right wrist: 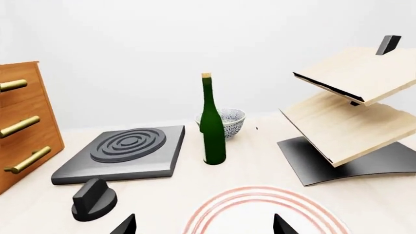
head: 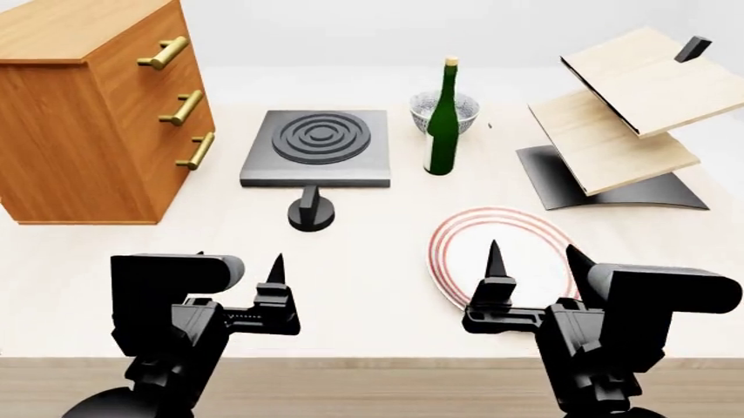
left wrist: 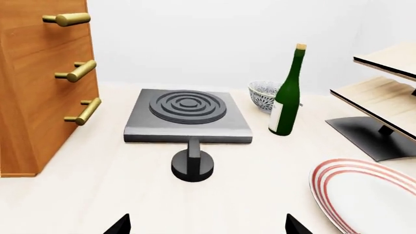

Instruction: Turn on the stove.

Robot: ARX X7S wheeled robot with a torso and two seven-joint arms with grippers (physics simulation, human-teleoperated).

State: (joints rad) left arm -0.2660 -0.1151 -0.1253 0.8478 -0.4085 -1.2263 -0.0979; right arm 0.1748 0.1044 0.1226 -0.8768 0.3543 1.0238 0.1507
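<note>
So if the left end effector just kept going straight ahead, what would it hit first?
Probably the knob, which sits almost dead ahead of the left end effector; the stove lies just behind it.

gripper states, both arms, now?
Left end effector: open, holding nothing.
Right end effector: open, holding nothing, over the plate.

The stove [right wrist: 126,152] lies flat with its black knob [right wrist: 94,197] just beside it. A green bottle [right wrist: 211,127] stands before a bowl [right wrist: 227,122]. A red-ringed plate [right wrist: 260,212] sits near.
</note>
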